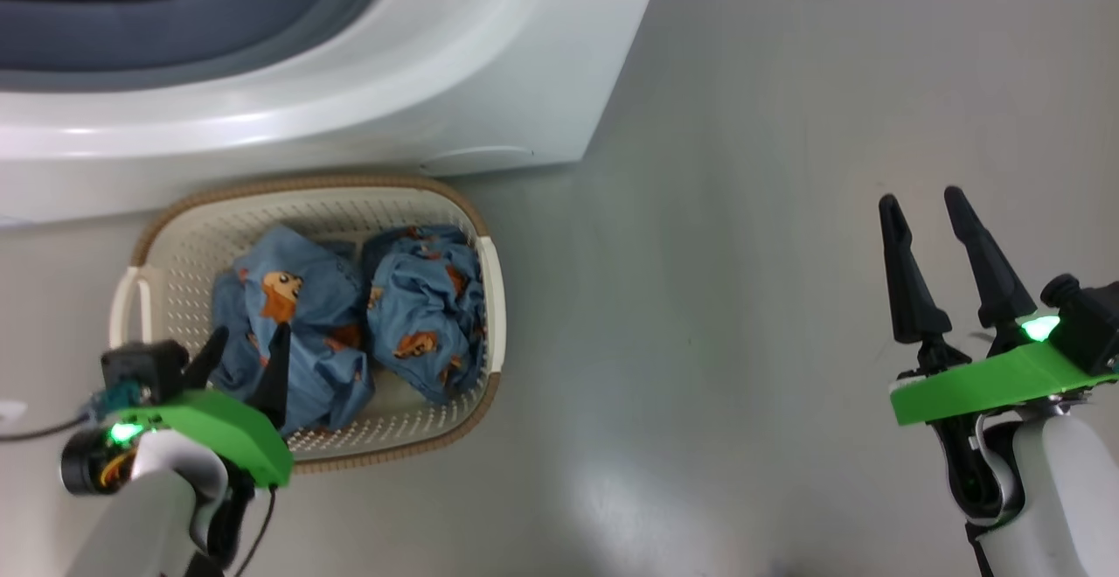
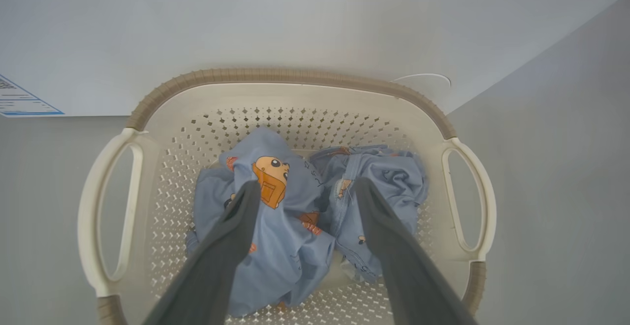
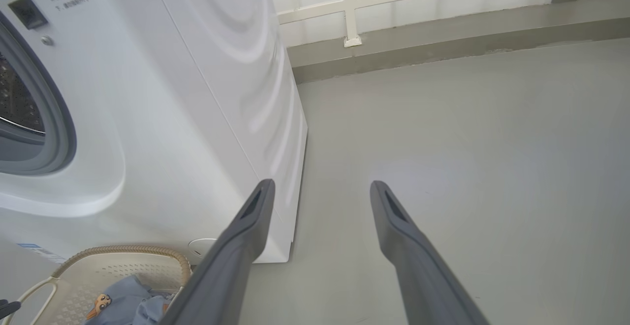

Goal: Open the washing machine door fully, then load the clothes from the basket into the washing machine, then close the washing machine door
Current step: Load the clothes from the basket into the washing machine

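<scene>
Left wrist view: left gripper [image 2: 306,184] hangs over the clothes [image 2: 275,226] in the basket [image 2: 295,93], fingers apart, apparently ready to grab; right gripper [image 1: 920,198] idles aside, equally released.

We classify this site as a domestic laundry area. The primary indicator is a big white boxy front-loading washing machine [image 3: 197,93], with a grey door gasket [image 3: 66,138] around a perforated steel drum [image 3: 15,93] and a small blue-edged label sticker [image 2: 19,101] low on its front. A cream perforated plastic basket [image 2: 295,76] with a brown braided-look rim stands on the floor just in front of the machine and holds light blue fabric garments [image 2: 275,246] printed with orange-brown cartoon characters. The smooth, plain grey floor [image 1: 743,297] ends at a low grey kerb [image 3: 443,44] beneath a white framed railing [image 3: 349,5]. We read these as the edge of a utility space or balcony.
</scene>
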